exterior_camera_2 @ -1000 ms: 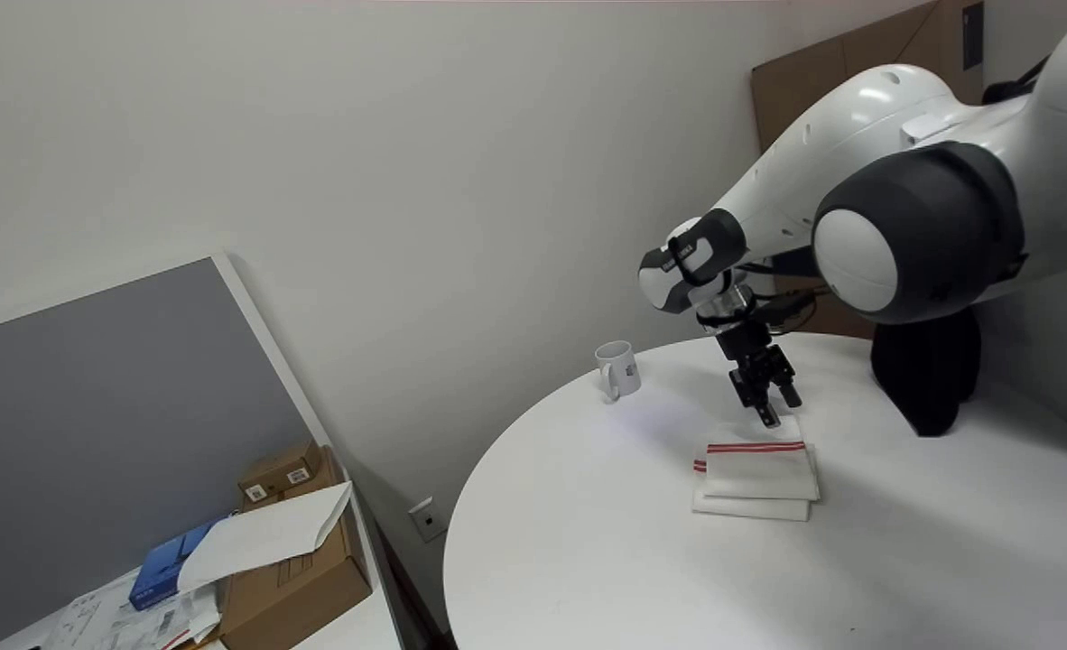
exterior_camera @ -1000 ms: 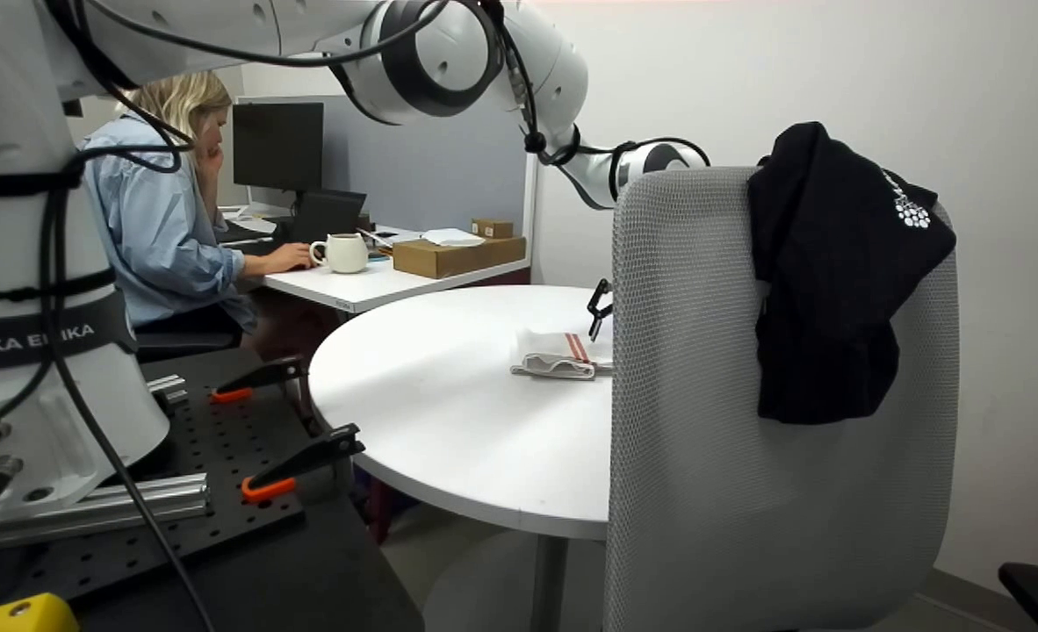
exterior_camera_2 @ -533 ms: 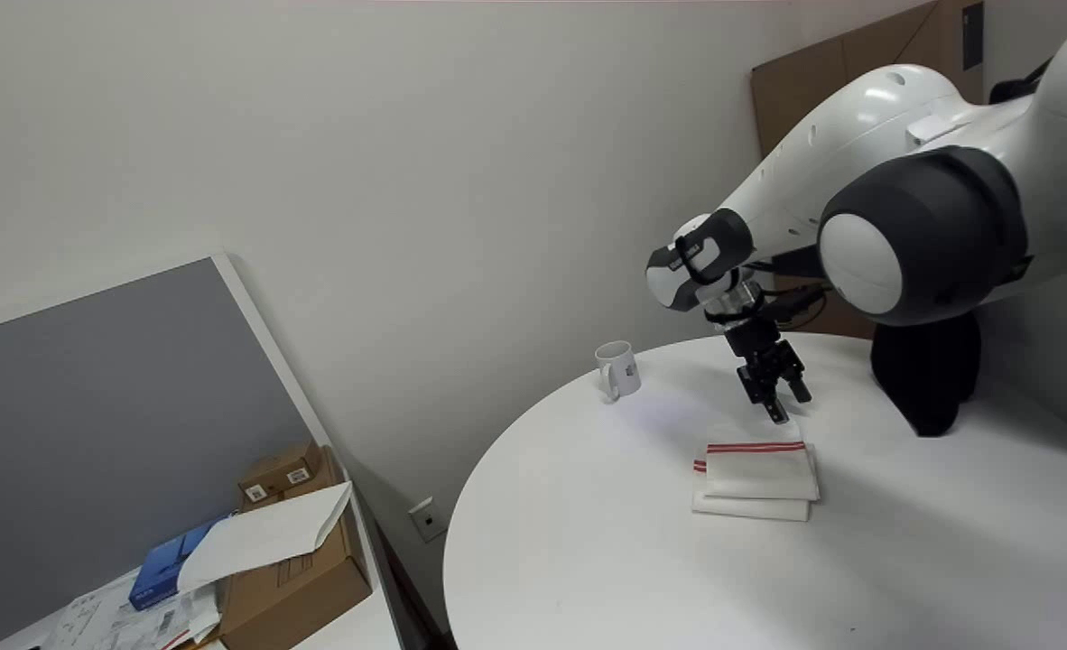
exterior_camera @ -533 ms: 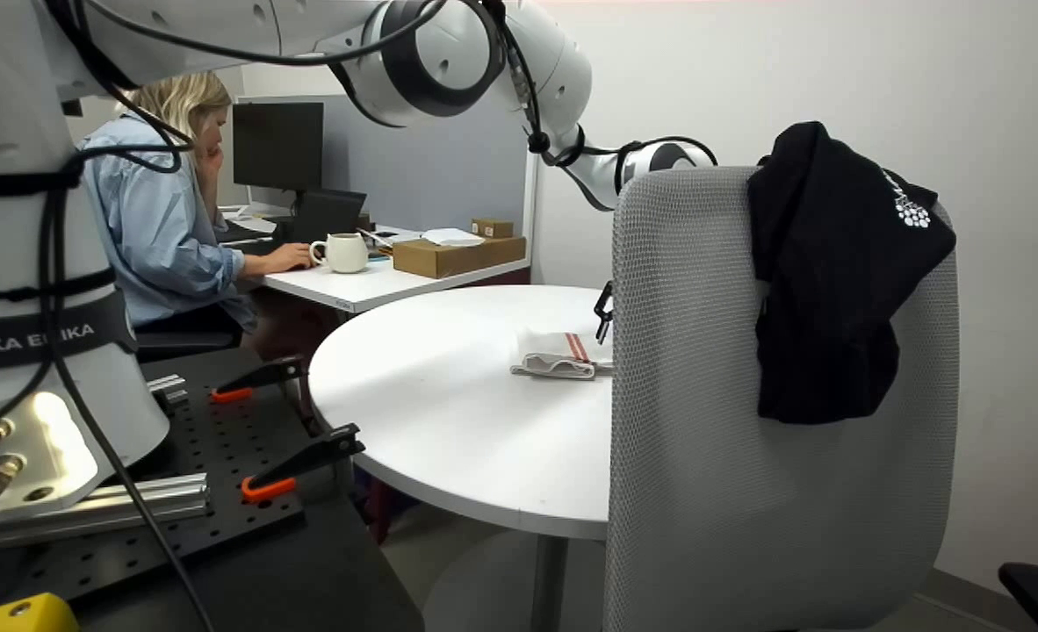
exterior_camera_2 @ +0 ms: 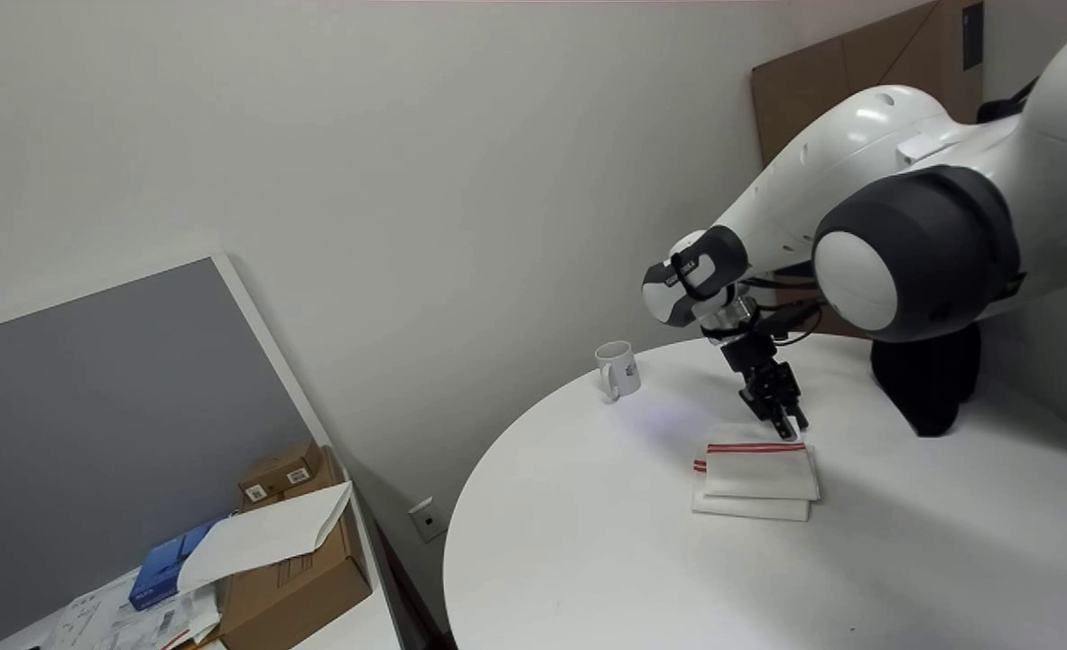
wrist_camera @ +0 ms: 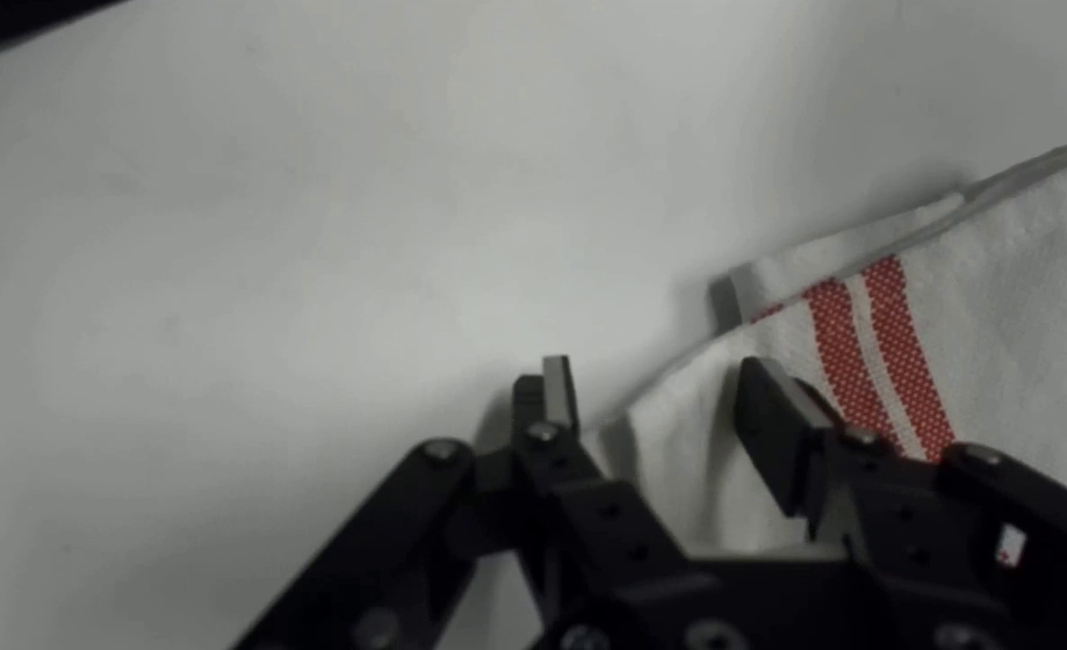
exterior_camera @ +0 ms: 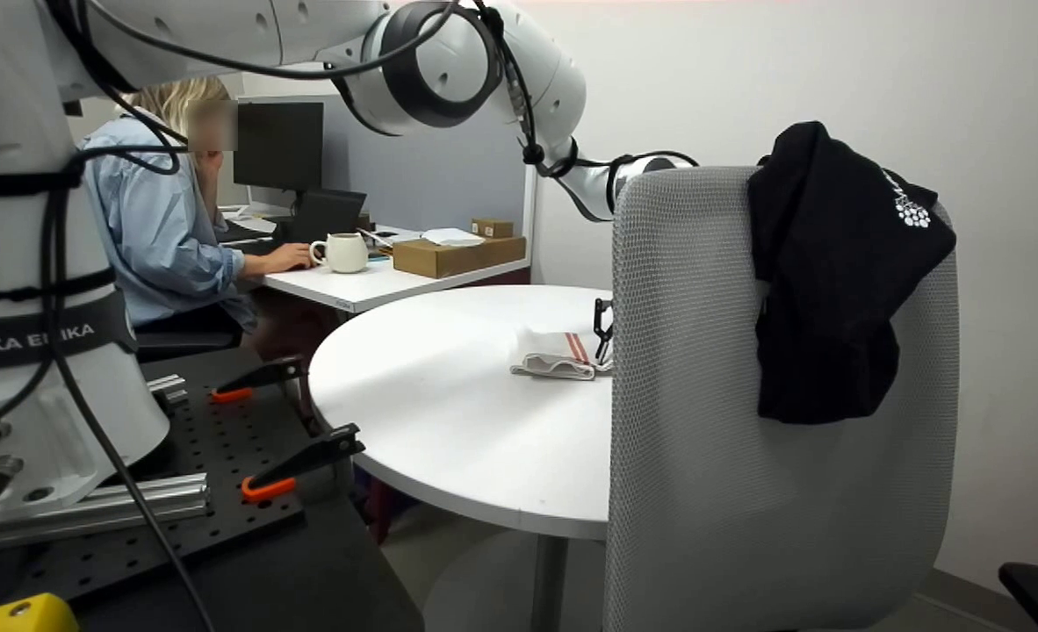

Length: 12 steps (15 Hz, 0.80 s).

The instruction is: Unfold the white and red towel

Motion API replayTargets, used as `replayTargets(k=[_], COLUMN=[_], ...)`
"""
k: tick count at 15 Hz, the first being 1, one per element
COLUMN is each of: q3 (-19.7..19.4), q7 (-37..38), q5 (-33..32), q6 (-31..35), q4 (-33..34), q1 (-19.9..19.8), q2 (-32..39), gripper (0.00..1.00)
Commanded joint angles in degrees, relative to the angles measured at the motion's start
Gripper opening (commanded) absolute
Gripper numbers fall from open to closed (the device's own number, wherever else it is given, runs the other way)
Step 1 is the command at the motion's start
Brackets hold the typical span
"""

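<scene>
White-and-red dish towel [exterior_camera_2: 762, 478] lying folded in layers on the round white table [exterior_camera_2: 588, 542]; in an exterior view it's at 7 o'clock from the Robotiq gripper [wrist_camera: 658, 386], whose tips are down at the towel's 1 o'clock corner. Claw: fingers [wrist_camera: 559, 397] apart, the towel's edge running through the gap in the wrist view; one finger over the towel beside the red stripes [wrist_camera: 847, 355], the other just off the edge, can't tell if either touches. Stripes run along the top layer's 12 o'clock edge, lower layer showing at 6 and 9 o'clock with a short bit of stripe at 10. Panda arm [exterior_camera_2: 858, 149] extends in from 2 o'clock. White mug [exterior_camera_2: 622, 370] upright near the table rim, 10 o'clock from the towel. In an exterior view, gray mesh office chair [exterior_camera: 747, 483] between 3 and 4 o'clock, hiding part of gripper, towel and table; black garment [exterior_camera: 835, 290] with jeweled ornament [exterior_camera: 911, 212] hung over its back. Same view: seated person [exterior_camera: 154, 211] between 9 and 10 o'clock, at white desk [exterior_camera: 343, 288] with cream mug [exterior_camera: 346, 254].
</scene>
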Motion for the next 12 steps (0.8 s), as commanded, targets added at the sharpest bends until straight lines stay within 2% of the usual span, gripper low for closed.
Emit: replayTargets(k=[1,4,12], q3=[-0.09,-0.14,-0.06], q7=[0.33,0.48,1.55], q5=[-0.20,-0.26,0.10], q6=[-1.36,-1.59,-3.71], q4=[2.32,2.12,2.65], q1=[0.72,1.35,3.61], q2=[0.95,0.10,-4.94], gripper=[0.19,0.00,0.02])
